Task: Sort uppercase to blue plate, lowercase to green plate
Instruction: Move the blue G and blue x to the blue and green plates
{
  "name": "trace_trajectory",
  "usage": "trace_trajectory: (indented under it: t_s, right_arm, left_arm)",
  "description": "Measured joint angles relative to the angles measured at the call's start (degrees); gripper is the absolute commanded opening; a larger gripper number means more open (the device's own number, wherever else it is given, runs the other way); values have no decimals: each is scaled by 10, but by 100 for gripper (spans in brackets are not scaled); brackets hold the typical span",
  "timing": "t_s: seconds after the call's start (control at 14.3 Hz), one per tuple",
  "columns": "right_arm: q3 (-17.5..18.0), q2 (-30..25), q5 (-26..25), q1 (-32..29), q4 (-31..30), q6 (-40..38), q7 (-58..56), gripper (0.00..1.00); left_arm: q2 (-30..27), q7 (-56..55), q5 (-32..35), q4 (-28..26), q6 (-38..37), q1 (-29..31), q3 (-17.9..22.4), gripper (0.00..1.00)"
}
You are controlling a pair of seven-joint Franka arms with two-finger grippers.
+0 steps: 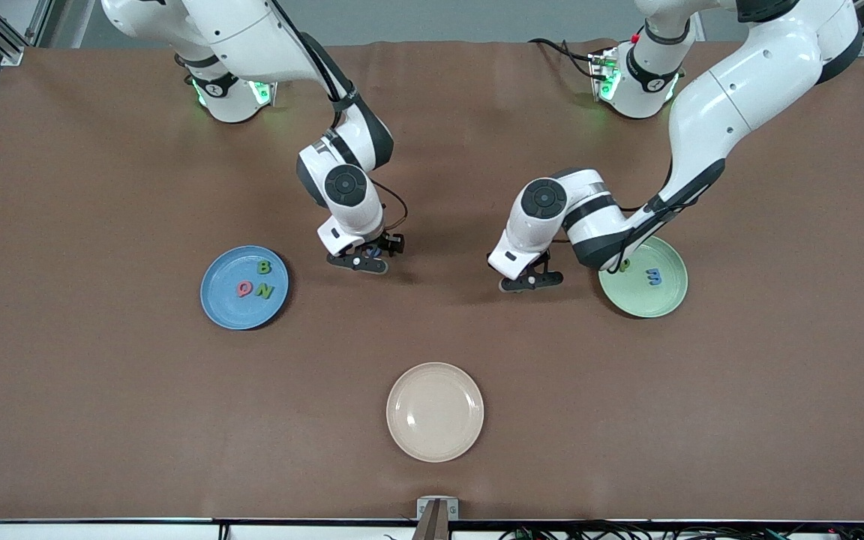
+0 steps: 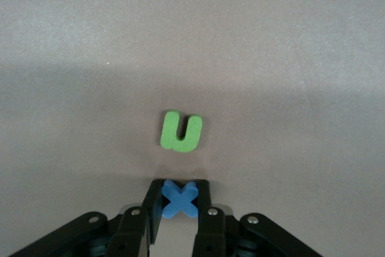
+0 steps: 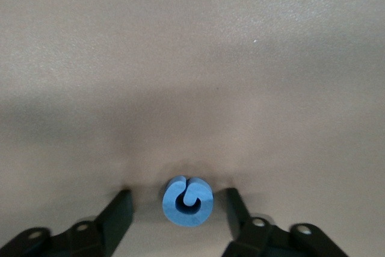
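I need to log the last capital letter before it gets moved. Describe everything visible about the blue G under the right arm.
The blue G is a small, thick, flat letter in what looks like matte foam, its rounded outline curling in to a short inner hook. It lies flat on the brown table, between the blue plate and the green plate, not on either. The right gripper is down around it, one finger on each side with a gap to both, so nothing but the table touches it.

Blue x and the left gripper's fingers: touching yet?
Touching. The left wrist view shows the left gripper with both fingers pressed against the blue x, no gap either side.
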Motion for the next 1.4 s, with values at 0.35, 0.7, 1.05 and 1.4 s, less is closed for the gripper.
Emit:
trace_trajectory:
  t_s: [0.35,0.7,1.05,1.4]
  right_arm:
    - [-6,-9,0,-1,1,-30,1,2]
    - [-23,-44,-1,-63,4,-126,-70,1]
    - [-28,-83,-15,-166,2,-186,-209,2]
    - [-29,-82,-61,-241,-8,-188,-281,2]
  left_arm:
    - [-1,31,0,-10,-71,90,-89,8]
    - [-1,112,0,-53,-116,209,-158,8]
    - [-1,186,0,-112,-137,331,-209,8]
    - [-1,245,36,-164,-138,431,-218,8]
